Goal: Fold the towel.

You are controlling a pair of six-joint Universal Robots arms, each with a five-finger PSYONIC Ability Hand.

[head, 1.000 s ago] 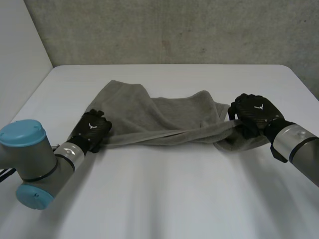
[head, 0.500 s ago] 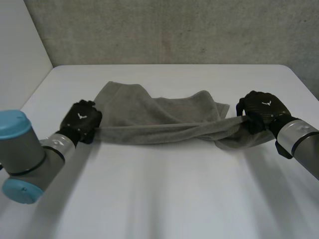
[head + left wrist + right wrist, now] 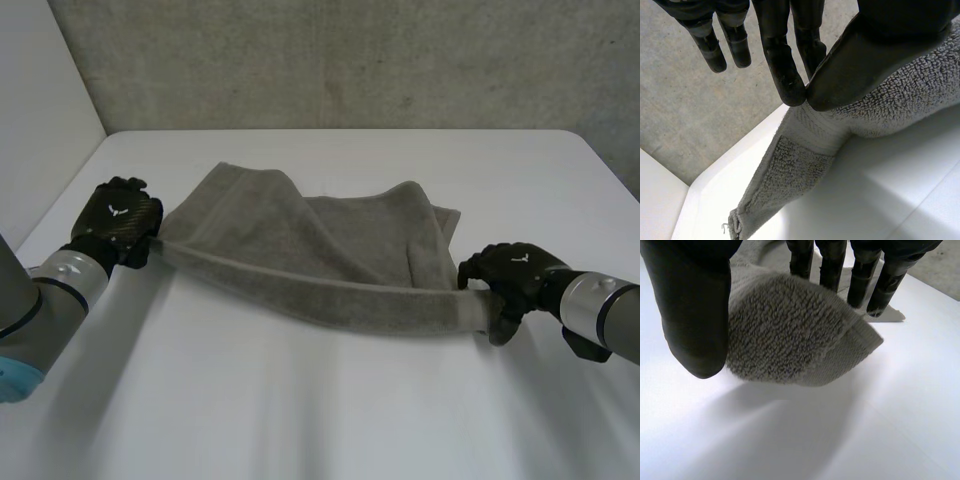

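Note:
A grey towel (image 3: pixel 300 225) lies rumpled across the back middle of the white table (image 3: pixel 330 400). Its near edge is drawn into a taut band between my two hands. My left hand (image 3: pixel 115 222) is at the band's left end; in the left wrist view a finger (image 3: pixel 790 65) and the thumb pinch the towel's hem (image 3: pixel 810 135). My right hand (image 3: pixel 512 272) holds the right end. In the right wrist view the towel's corner (image 3: pixel 790 335) sits raised off the table between the thumb (image 3: pixel 695 305) and the straight fingers.
A grey concrete wall (image 3: pixel 350 60) rises behind the table. The table's left edge (image 3: pixel 60 200) runs close to my left hand. Bare tabletop stretches in front of the towel.
Both hands drew apart. The left went further left, the right came toward the front, and the towel's near edge stretched out into a long taut band.

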